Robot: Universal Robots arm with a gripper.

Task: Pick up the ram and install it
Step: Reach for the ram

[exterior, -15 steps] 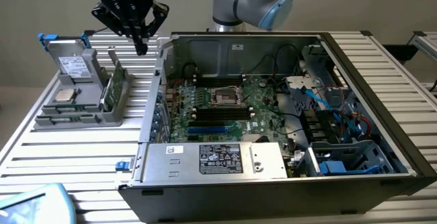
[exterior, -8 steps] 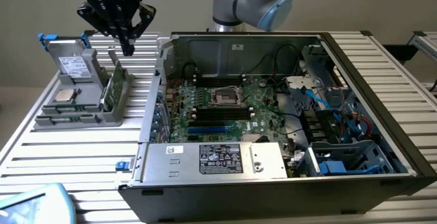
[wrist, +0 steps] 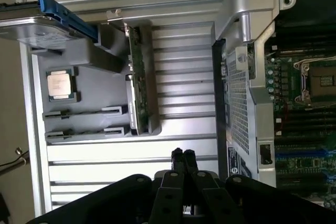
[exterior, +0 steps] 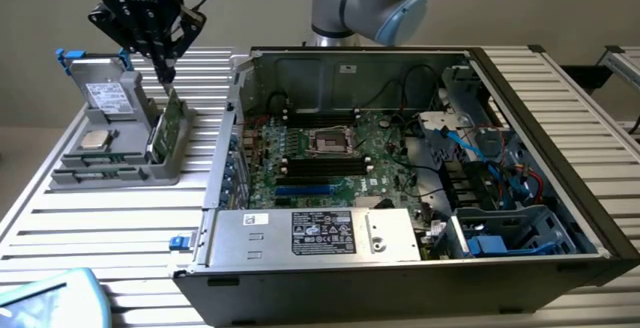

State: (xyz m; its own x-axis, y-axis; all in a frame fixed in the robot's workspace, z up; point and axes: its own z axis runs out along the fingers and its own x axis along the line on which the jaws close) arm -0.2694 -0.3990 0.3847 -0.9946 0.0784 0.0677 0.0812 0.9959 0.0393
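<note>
Ram cannot be singled out with certainty. The two narrow rails (wrist: 79, 113) at the near end of the grey tray (exterior: 110, 180) are stick-length, but whether anything sits in them I cannot tell. The black slots (exterior: 325, 165) on the motherboard (exterior: 330, 186) are empty.

The one clearly green piece in the tray is a long circuit board (exterior: 165, 129) standing on edge in the holder along the side nearest the case, with a small silver tab at its far end. Whether this is the stick or a wider card I cannot tell. Beside it in the tray lie a square silver processor chip (exterior: 95, 140) and, at the far end, an upright hard drive (exterior: 108, 96) with a blue handle.

The tool (exterior: 165, 77) hangs well above the tray with its fingers pressed together and nothing between them. In the wrist view its tips show over bare bench slats between the tray's corner and the case.

The open computer case (exterior: 400, 290) lies just beside the tray, on the exterior view's right, with the processor socket (exterior: 328, 142) between the slot pairs. Both rest on the slatted bench (exterior: 100, 231).
</note>
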